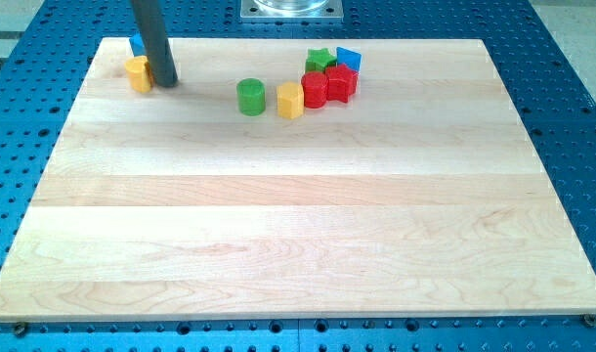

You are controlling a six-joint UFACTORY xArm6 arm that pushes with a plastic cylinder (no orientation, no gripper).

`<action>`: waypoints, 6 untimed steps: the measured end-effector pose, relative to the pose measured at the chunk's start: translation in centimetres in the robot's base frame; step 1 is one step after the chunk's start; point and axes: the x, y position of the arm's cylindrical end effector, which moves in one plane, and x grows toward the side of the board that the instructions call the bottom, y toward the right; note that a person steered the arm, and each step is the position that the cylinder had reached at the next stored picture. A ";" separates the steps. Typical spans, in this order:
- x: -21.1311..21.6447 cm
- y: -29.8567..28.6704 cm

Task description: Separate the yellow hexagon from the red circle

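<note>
The arm carries no gripper, only a dark rod, so nothing is held. My tip [166, 82] rests on the desk [298, 225] near its top-left corner, just right of a yellow block [137, 72] and seemingly touching it; whether there is real contact is hard to judge. That block's shape cannot be made out clearly. Behind the rod a blue block [136, 44] shows only as a small sliver at the desk's top edge, most of it hidden by the rod, so its shape is unreadable. The rod itself is cut off by the view's top.

The yellow hexagon [290, 100] sits near the middle of the desk's top edge, well apart from my tip. Its right side touches, or all but touches, the red circle [314, 90]. Just right of the circle lies a second red block [341, 82], pressed against it; its outline is lumpy and its shape is uncertain. Behind the two reds a green star [319, 61] is partly covered by them, and a blue block [348, 59] stands beside it toward the top edge, its lower part hidden by the red block.

A green cylinder [250, 96] stands alone just left of the hexagon, with a clear gap between them.

Beyond the top edge a metal base plate [291, 9] is cut off by the view's top.
</note>
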 end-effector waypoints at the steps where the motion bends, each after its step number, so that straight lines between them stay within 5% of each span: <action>1: -0.5 7.7; 2: -1.2 19.2; 3: 3.4 23.8; 5: 5.2 20.9; 6: 8.2 13.3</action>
